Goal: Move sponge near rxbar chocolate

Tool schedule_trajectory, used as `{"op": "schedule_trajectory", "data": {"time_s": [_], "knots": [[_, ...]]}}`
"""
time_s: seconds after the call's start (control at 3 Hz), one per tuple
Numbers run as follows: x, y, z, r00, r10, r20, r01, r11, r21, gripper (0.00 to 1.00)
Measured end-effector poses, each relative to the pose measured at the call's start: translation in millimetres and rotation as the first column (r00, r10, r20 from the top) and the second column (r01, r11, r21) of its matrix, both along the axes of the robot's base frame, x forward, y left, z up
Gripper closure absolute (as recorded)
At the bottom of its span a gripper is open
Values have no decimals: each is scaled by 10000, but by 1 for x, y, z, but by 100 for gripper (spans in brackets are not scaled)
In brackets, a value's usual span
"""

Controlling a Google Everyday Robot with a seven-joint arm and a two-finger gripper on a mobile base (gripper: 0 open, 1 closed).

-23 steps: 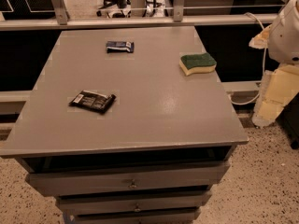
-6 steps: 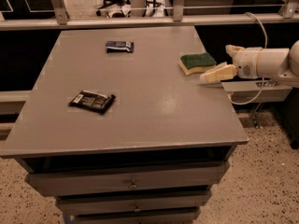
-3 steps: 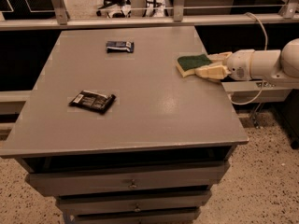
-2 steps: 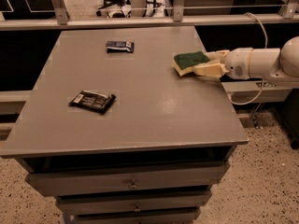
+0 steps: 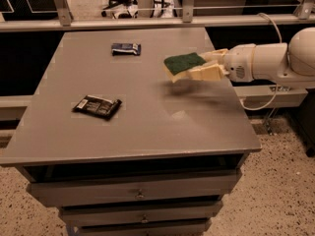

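The sponge (image 5: 183,65), dark green on top with pale yellow foam below, is held in the air above the right part of the grey table (image 5: 147,132), casting a shadow under it. My gripper (image 5: 199,68) reaches in from the right and is shut on the sponge's right end. The rxbar chocolate (image 5: 97,106), a flat black-wrapped bar with white markings, lies on the left side of the table, well to the left of and nearer than the sponge.
A smaller dark blue wrapped bar (image 5: 126,48) lies near the table's far edge. Drawers (image 5: 140,193) sit under the tabletop. A railing (image 5: 147,21) runs behind the table. My white arm (image 5: 275,60) extends over the right edge.
My gripper closed on the sponge, lifted it off the table and carried it leftward toward the middle. Both bars have stayed in place.
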State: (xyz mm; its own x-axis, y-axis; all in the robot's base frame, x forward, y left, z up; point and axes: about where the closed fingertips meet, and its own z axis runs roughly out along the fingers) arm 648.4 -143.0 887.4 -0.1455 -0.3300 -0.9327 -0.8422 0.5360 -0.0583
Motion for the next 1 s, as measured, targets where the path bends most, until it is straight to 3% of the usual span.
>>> {"op": "schedule_trajectory", "data": {"time_s": [0.33, 1.0], "knots": [[-19, 31, -6, 9995, 21, -300, -42, 9975, -709, 100], [-41, 79, -21, 9968, 656, -446, -708, 9894, -1270, 100]]}}
